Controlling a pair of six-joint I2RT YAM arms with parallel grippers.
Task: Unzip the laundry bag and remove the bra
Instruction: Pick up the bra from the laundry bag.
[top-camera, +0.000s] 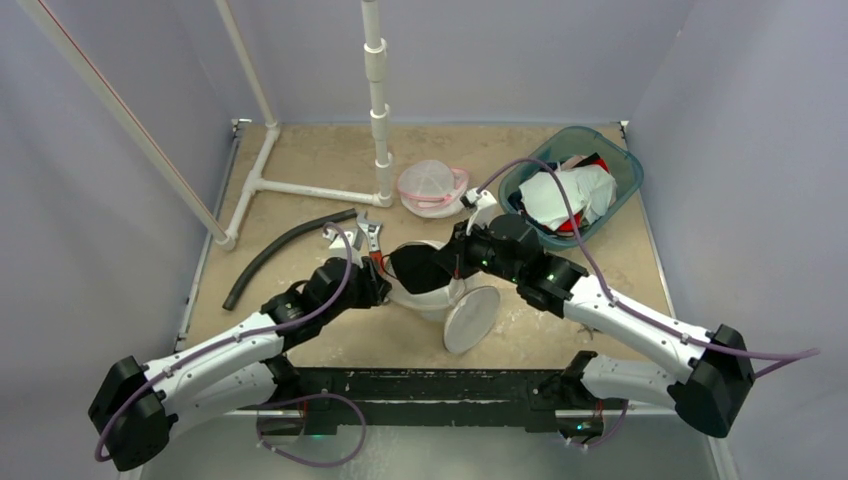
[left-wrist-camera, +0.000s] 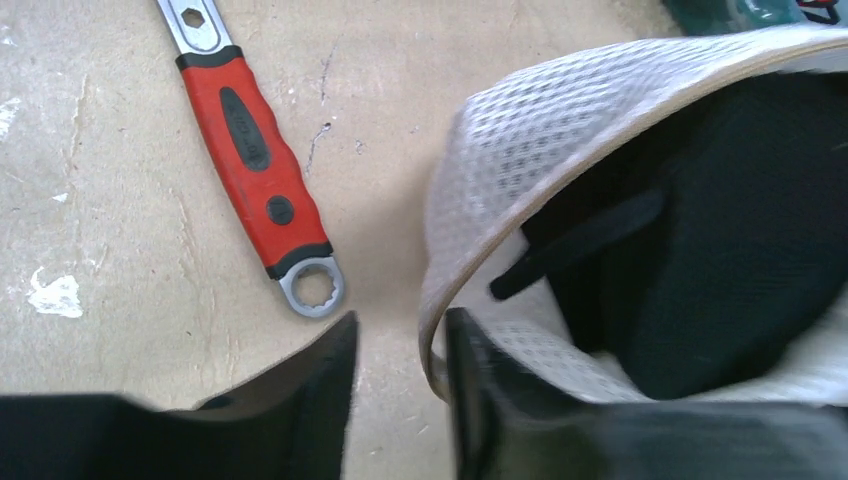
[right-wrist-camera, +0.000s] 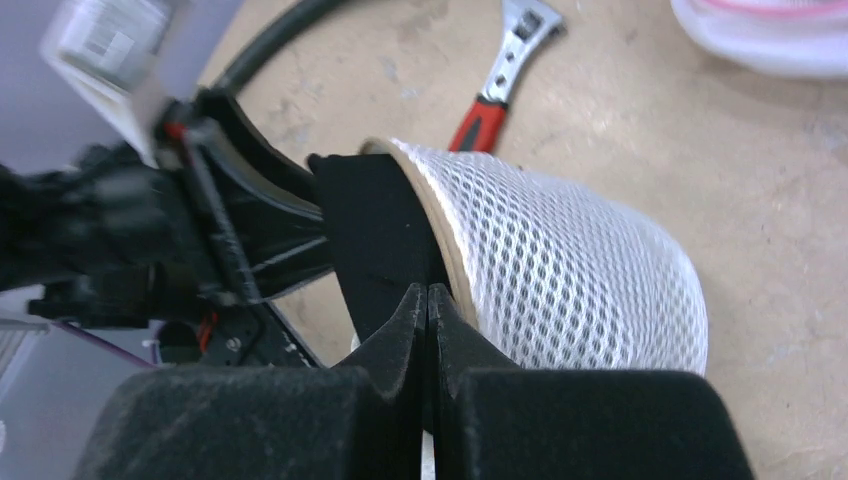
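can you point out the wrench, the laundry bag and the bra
wrench (left-wrist-camera: 250, 170), left wrist view, on its red handle
laundry bag (left-wrist-camera: 540, 130), left wrist view, on its white mesh wall
bra (left-wrist-camera: 740, 250), left wrist view, on the black fabric inside the bag

Top cam: fixed, high & behind the arm bases, tilted down/fwd, wide enough for the whole table (top-camera: 330, 345). L wrist cam: rides the left gripper (left-wrist-camera: 400, 350), v. close, looks steeply down at the tabletop w/ the wrench (left-wrist-camera: 250, 150) on its left & the laundry bag (left-wrist-camera: 520, 150) mouth on its right. R wrist cam: on the right gripper (right-wrist-camera: 428, 300), low & close, faces across the bag twd the left arm (right-wrist-camera: 120, 230). All 3 views share bag + wrench.
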